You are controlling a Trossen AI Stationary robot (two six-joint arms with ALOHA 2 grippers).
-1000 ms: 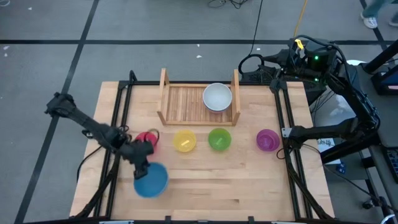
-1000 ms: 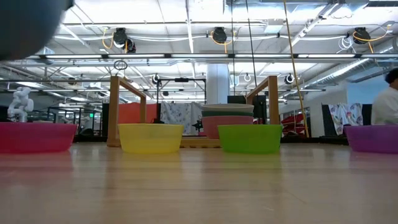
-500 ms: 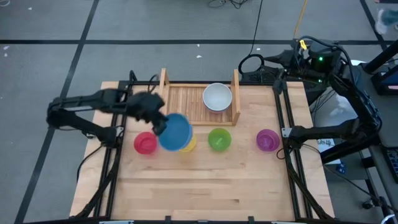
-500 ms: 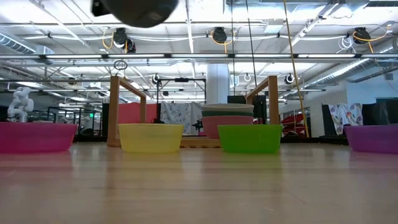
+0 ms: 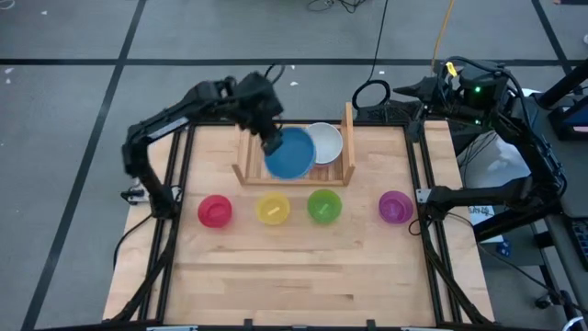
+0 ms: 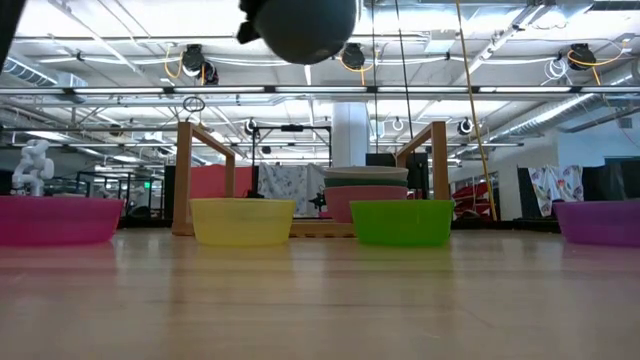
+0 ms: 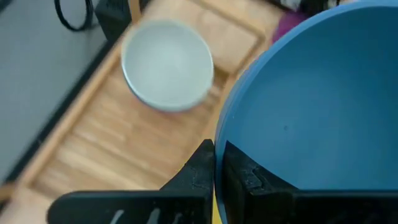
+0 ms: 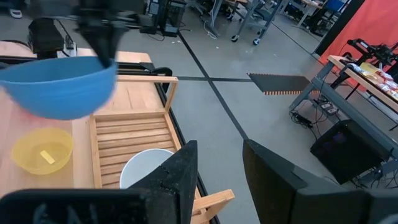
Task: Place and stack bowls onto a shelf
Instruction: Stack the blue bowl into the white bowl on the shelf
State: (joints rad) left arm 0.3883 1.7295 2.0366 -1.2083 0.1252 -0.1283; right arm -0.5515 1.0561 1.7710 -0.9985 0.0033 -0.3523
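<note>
My left gripper (image 5: pixel 272 142) is shut on a blue bowl (image 5: pixel 290 153), which it holds in the air over the left half of the light-wood shelf (image 5: pixel 252 162). The bowl also shows in the left wrist view (image 7: pixel 311 112) and the right wrist view (image 8: pixel 59 87). A white bowl (image 5: pixel 322 142) tops a stack (image 6: pixel 365 190) on the shelf's right half. My right gripper (image 8: pixel 217 168) is open and empty, parked beyond the table's far right corner. My left gripper pinches the blue bowl's rim (image 7: pixel 219 127), one finger inside the bowl and one outside. The fingers come from above, pointing down. The bowl hangs below them with its mouth up, lifted clear above the shelf.
A pink-red bowl (image 5: pixel 215 210), a yellow bowl (image 5: pixel 272 208), a green bowl (image 5: pixel 323 205) and a purple bowl (image 5: pixel 395 206) stand in a row on the table in front of the shelf. The shelf's two upright side boards (image 6: pixel 183 175) flank its base.
My left gripper has carried the blue bowl from the table's near left, up and toward the far edge and the right, past the yellow bowl, to above the shelf's left half. The bowl stays in the hold, lifted clear.
</note>
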